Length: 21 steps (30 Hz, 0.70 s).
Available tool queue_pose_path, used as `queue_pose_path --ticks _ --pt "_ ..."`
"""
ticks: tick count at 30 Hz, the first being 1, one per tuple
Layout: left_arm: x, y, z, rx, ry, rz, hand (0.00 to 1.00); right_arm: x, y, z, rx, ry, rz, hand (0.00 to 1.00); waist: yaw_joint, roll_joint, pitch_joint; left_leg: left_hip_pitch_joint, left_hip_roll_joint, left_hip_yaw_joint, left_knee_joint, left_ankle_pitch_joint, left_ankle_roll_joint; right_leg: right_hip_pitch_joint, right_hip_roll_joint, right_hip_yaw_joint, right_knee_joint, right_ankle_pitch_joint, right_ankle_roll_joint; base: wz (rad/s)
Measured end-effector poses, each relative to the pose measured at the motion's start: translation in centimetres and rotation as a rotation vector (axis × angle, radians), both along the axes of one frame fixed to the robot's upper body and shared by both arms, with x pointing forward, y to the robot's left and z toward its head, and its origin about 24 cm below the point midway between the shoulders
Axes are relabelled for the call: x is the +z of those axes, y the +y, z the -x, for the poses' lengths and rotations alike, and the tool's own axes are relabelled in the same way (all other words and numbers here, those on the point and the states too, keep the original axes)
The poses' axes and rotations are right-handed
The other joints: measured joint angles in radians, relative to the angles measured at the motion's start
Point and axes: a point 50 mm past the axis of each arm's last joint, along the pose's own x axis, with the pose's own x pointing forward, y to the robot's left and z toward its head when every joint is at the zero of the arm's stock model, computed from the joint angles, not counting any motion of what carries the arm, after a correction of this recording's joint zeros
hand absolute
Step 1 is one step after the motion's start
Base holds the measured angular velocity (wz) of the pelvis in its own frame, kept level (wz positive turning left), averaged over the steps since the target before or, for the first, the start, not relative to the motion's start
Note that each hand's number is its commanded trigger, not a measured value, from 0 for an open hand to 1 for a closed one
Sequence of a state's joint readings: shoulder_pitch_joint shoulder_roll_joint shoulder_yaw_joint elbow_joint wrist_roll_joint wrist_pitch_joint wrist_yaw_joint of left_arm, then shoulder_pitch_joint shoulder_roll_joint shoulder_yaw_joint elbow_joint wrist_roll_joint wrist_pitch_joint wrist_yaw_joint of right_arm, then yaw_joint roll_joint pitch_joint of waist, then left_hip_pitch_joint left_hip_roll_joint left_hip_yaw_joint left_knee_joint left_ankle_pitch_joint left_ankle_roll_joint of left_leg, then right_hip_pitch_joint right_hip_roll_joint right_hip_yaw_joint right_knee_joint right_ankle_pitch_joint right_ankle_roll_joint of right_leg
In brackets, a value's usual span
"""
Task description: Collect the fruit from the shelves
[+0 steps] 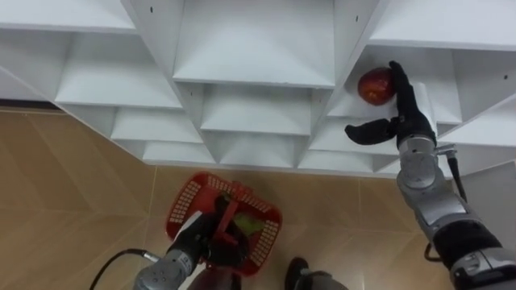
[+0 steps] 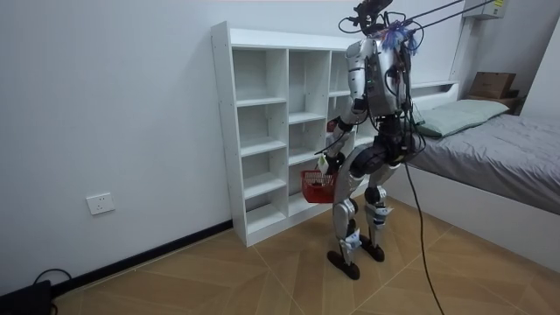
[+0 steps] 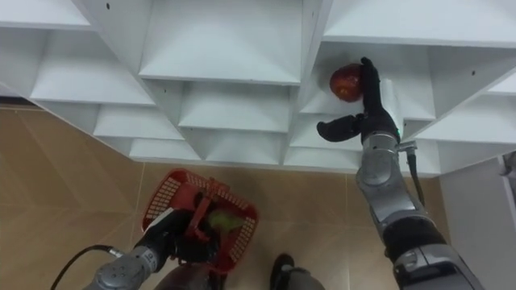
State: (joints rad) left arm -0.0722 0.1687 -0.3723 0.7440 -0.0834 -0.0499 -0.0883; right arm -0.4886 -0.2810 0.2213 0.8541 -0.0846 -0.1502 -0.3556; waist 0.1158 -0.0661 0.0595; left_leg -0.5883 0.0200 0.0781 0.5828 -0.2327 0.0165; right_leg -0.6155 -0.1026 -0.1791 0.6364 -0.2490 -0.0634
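**Basket held low while an apple is reached for**

Lowest and closest in the eye views, the left hand (image 1: pixel 203 240) is seen clamped round the handle of a red basket (image 1: pixel 184 203), which is carried below the shelves, over the floor. Something yellow-green (image 1: pixel 251 225) is lying inside it. It is judged to be a fruit, though its kind cannot be made out.

The right hand (image 1: pixel 411 119) is raised into a compartment on the right side of the white closet (image 1: pixel 254 48). Its fingers (image 1: pixel 401 84) are held straight and laid against the right side of a red apple (image 1: pixel 376 86). The thumb is spread wide and kept apart from the fruit, so nothing is gripped yet. The apple is resting on the shelf board, near the compartment's left wall.

The step in hand is judged to be the taking of this apple. For the next move, fingers and thumb would have to be closed round it. It would then have to be lifted clear of the shelf edge and brought down across to the basket. A round fruit touched from one side could be rolled away toward the back, so care is called for.

In the room view the robot is shown standing upright, close before the closet, on a wood-patterned floor (image 2: pixel 219 271). A plain wall with a socket (image 2: pixel 101 204) is seen beside the closet, and a bed (image 2: pixel 499 140) is placed at the room view's right.
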Motion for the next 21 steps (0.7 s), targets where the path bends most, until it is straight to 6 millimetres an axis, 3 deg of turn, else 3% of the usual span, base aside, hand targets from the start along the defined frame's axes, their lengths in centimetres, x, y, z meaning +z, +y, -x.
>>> queue_pose_path --ticks 21 --pt "-0.05 -0.13 0.19 0.01 0.022 -0.009 1.0 -0.1 -0.46 0.05 -0.066 0.002 -0.136 0.0 -0.001 0.005 -0.006 -0.018 -0.002 0.002 0.059 -0.015 -0.004 -0.026 -0.017 0.001 0.088 -0.029 -0.012 0.01"
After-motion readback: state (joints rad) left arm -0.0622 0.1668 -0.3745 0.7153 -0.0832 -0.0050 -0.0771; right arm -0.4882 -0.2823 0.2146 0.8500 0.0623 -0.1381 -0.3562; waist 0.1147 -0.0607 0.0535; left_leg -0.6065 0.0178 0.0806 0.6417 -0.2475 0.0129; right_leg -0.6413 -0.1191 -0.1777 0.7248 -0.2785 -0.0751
